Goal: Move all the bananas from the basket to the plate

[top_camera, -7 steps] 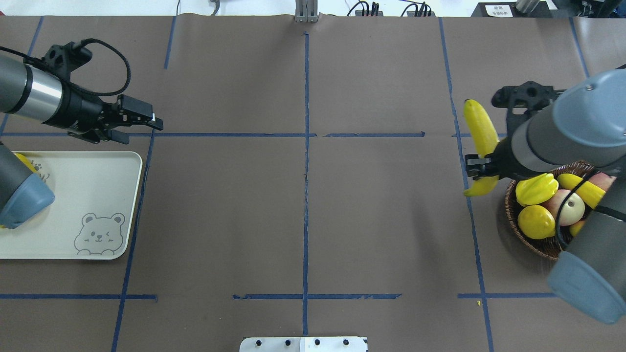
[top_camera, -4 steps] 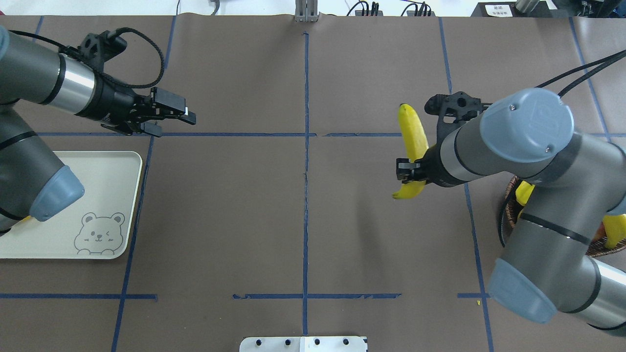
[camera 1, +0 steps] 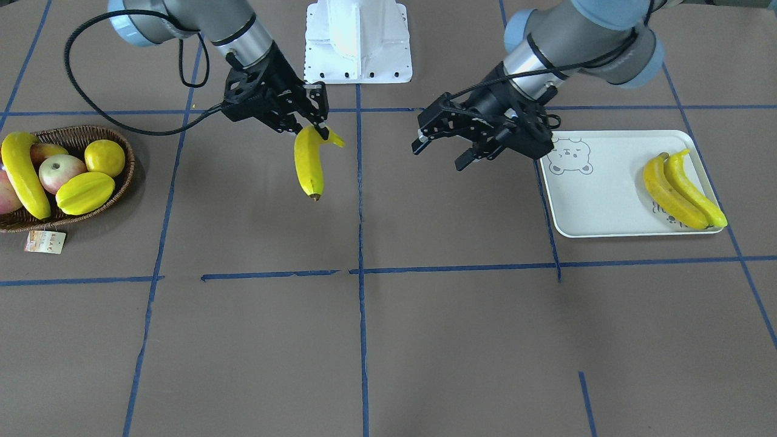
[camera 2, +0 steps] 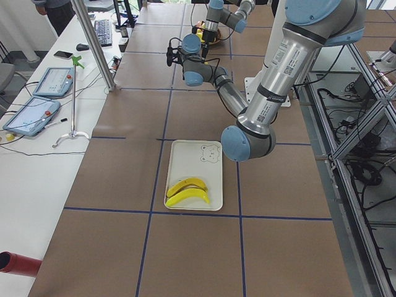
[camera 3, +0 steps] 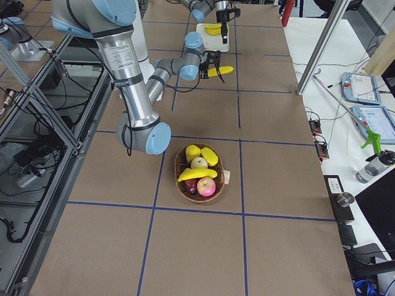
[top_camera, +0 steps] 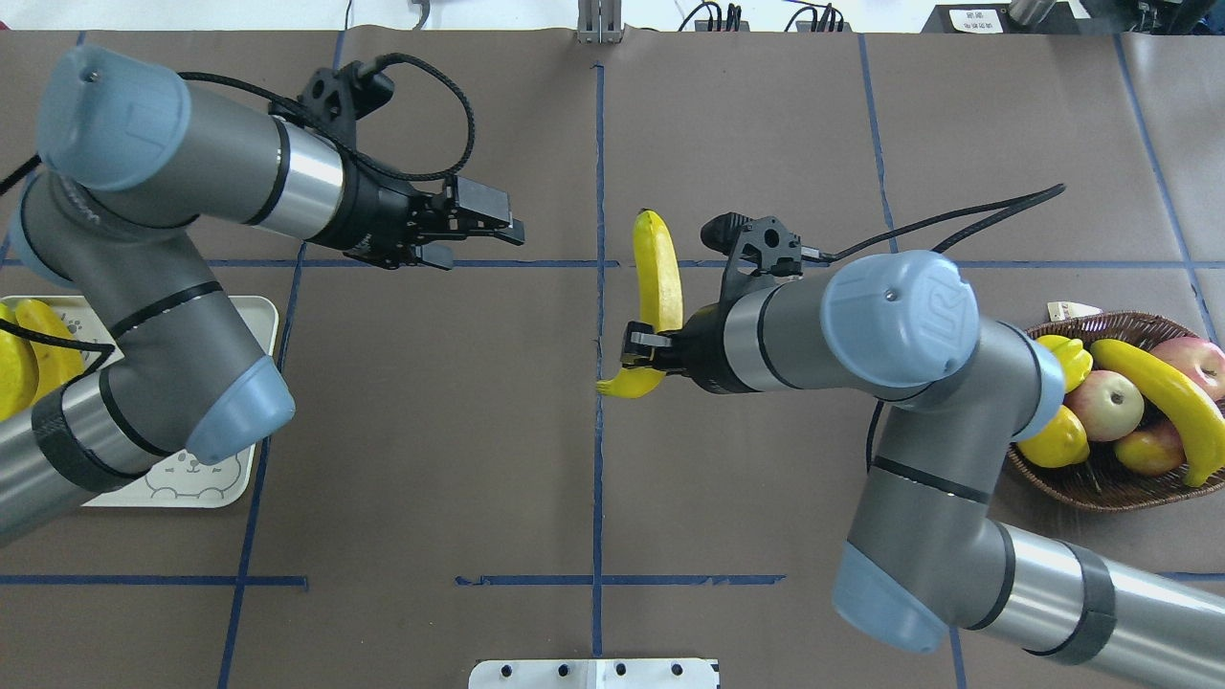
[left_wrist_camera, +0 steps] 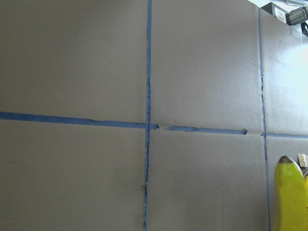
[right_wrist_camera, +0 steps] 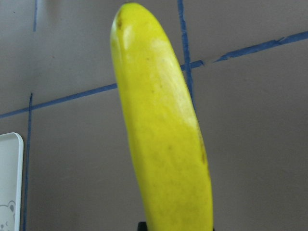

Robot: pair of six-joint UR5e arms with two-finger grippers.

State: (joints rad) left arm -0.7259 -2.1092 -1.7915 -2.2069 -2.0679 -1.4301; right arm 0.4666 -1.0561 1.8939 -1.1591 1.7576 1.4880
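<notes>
A banana [top_camera: 658, 277] is gripped near its stem end by the right pincer [top_camera: 639, 346], whose jaws are closed on it. It is held in the air above the table [top_camera: 766, 478], just on the robot's right of the centre tape line [top_camera: 598, 144], with the blunt tip pointed away from the robot. In the right wrist view the middle of the frame is filled by it.

The left pincer [top_camera: 505, 230] is held open, with nothing between its fingers. It is kept above the table on the other side of the tape line, near the banana but apart from it, and is aimed toward it.

The plate [camera 1: 601, 200] is set at the robot's left end of the table. Two bananas [camera 1: 671, 193] are laid on it side by side, touching, at the end away from the bear drawing [camera 1: 569, 156]. In the overhead view much of the plate is hidden by the left arm.

The basket [camera 1: 124, 182] is placed at the robot's right end. A fourth banana [camera 1: 23, 176] is laid in it across the middle, on top of apples [camera 1: 61, 173]; whether the rim is also touched cannot be told. A lemon [camera 1: 104, 158] and a starfruit [camera 1: 85, 193] are held in it too. A tag [camera 1: 45, 241] is seen on the table just beside the rim.
</notes>
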